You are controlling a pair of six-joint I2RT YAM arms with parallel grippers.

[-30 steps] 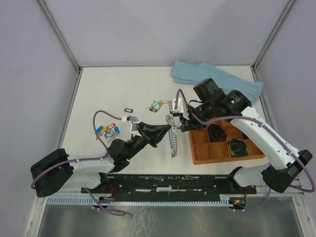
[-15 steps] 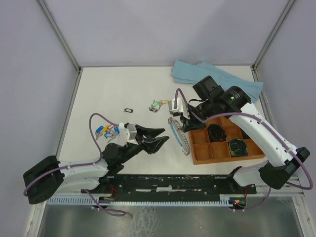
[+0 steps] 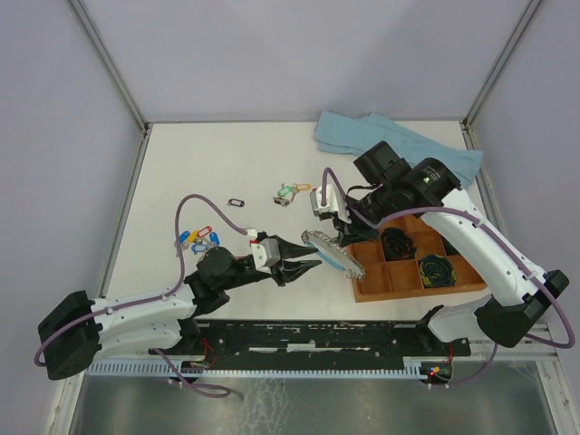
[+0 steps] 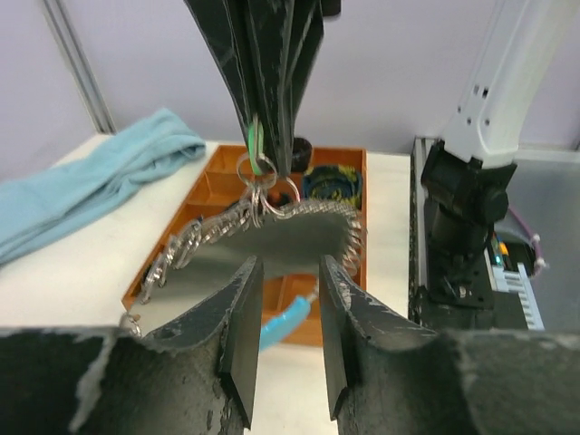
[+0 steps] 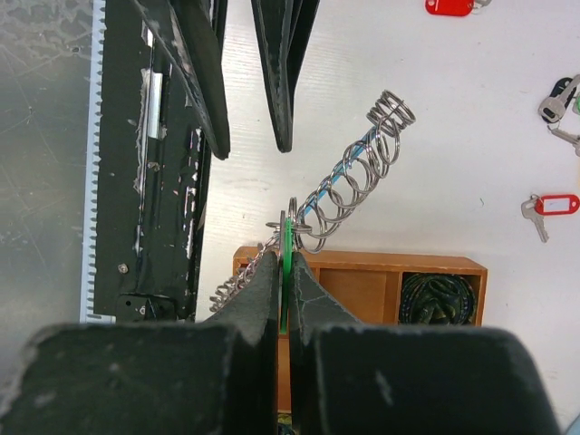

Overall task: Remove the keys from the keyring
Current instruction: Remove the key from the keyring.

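Aloft, keyring (image 3: 334, 254), pinched by right end effector (image 5: 284, 266)

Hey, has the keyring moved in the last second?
Yes. The keyring's free end has swung right, from hanging left of the tray to reaching its left edge.

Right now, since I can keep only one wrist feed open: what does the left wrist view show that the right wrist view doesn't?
Only the left wrist view shows the blue cloth on the table. Only the right wrist view shows red-tagged keys lying loose on the table. Both show the right gripper shut on a green key tag, the keyring hanging from that tag, the wooden tray behind it, and the open left gripper facing the ring.
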